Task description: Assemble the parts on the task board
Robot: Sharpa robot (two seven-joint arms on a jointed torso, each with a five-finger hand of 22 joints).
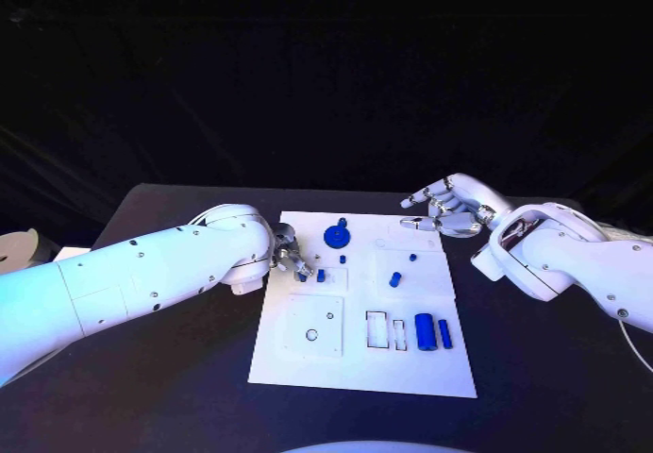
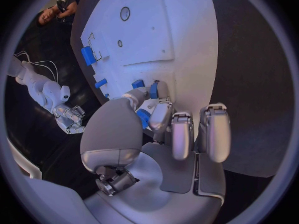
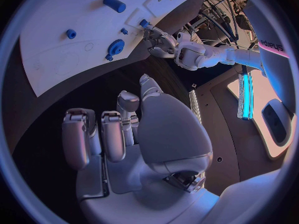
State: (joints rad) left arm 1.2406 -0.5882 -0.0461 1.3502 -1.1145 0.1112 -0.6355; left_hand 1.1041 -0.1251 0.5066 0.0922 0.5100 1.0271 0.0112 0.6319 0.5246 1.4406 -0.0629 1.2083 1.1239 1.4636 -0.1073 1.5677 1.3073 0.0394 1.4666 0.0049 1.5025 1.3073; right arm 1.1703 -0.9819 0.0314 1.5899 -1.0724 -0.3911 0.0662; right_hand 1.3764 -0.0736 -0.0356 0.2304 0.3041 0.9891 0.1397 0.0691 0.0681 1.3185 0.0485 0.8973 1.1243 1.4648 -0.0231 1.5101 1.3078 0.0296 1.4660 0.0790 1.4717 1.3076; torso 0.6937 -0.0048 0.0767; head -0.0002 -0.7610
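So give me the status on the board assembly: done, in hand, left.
Done: nothing I can confirm; a blue gear sits on the task board, whether seated is unclear. In hand: the left hand pinches a small blue part at the board's edge. Left: two blue cylinders lying loose; the right hand hovers empty.

The counter (image 1: 163, 396) has a black surface. The white task board (image 1: 367, 363) lies flat at its centre.

Two glossy white arms are showing small dark screws — each is ending in a silver hand, left hand (image 1: 286, 257) and right hand (image 1: 446, 209).
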